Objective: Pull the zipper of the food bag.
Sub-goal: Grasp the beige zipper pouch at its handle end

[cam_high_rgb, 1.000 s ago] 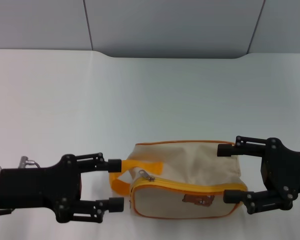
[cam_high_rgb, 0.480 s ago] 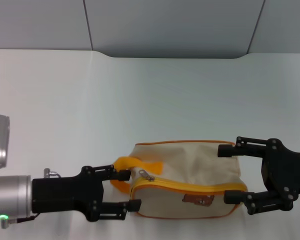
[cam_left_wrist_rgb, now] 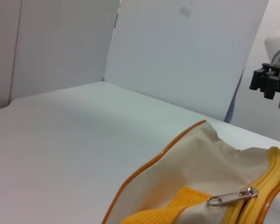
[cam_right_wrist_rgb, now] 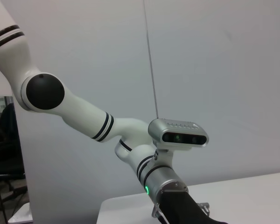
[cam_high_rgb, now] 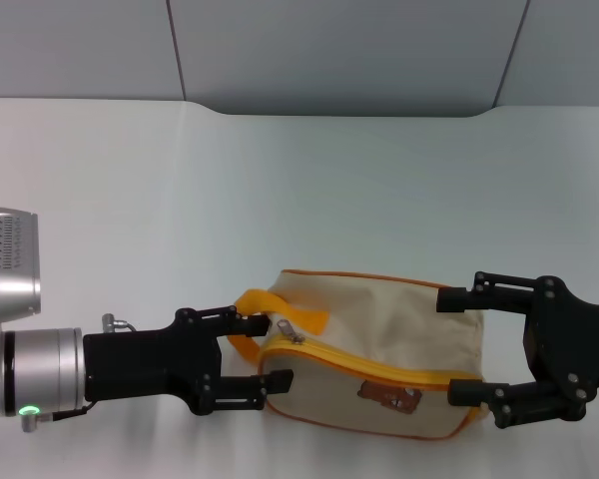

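The beige food bag [cam_high_rgb: 379, 319] lies on the white table near its front edge, turned slightly askew. Its orange-yellow zipper [cam_high_rgb: 379, 371] runs along the near top edge, and the silver pull tab [cam_high_rgb: 292, 332] sits at the bag's left end beside the orange loop handle [cam_high_rgb: 270, 304]. My left gripper [cam_high_rgb: 265, 351] is open, its fingers straddling that left end, with part of the handle between them and the tab just beyond the upper fingertip. My right gripper [cam_high_rgb: 459, 344] is open, its fingers either side of the bag's right end. The left wrist view shows the tab [cam_left_wrist_rgb: 228, 197], the zipper [cam_left_wrist_rgb: 270, 182] and the bag [cam_left_wrist_rgb: 191, 158] close up.
The white table [cam_high_rgb: 299, 190] stretches away behind the bag to grey wall panels [cam_high_rgb: 339, 50]. The right wrist view shows only my left arm and its wrist camera [cam_right_wrist_rgb: 177, 133] against a wall.
My left gripper has moved right onto the bag's left end and its fingers have narrowed. The bag has turned, its left end shifting. The right gripper has stayed put.
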Robot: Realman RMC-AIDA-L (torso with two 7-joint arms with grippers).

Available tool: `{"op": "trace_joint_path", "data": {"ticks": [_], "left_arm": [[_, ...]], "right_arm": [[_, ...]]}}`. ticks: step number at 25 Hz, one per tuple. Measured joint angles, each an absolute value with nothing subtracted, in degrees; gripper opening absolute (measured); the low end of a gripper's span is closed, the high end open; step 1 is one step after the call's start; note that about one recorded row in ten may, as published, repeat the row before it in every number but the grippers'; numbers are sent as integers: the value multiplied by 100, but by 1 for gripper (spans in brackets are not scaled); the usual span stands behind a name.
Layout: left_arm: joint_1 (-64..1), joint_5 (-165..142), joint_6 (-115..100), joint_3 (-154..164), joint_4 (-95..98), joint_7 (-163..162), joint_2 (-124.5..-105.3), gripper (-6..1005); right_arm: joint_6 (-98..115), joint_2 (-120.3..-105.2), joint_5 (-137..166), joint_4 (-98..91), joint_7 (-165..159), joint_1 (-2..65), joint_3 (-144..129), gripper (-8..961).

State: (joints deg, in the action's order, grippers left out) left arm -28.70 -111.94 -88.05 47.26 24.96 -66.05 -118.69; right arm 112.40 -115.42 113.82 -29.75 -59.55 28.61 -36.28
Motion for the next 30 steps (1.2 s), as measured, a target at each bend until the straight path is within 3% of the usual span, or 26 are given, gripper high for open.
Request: {"op": "trace_joint_path", "data": {"ticks": [7, 12, 15, 24, 30], "left_arm": [[-3000, -11190, -8778, 4770, 2222, -6199, -11875, 751], [-3075, -11190, -8742, 4769, 2148, -6032, -11874, 532], [-3106, -11191, -8725, 4769, 2144, -6026, -11874, 298], [-3195, -11198, -8768, 4732, 2149, -5967, -11841, 143], [-3284, -11194, -8933, 4705, 2270, -5945, -11806, 77]], "right_arm": [[11165, -11588, 11338, -2970, -5895, 2849, -3601, 842], [11046, -11608, 11337, -2970, -5860, 2870, -3601, 843], [10992, -11633, 11337, -2971, -5839, 2886, -3602, 843], [10811, -11708, 10585, -2843, -5389, 2817, -3352, 842], [10150, -11905, 10060, -2648, -4531, 2894, -3305, 843]]}}
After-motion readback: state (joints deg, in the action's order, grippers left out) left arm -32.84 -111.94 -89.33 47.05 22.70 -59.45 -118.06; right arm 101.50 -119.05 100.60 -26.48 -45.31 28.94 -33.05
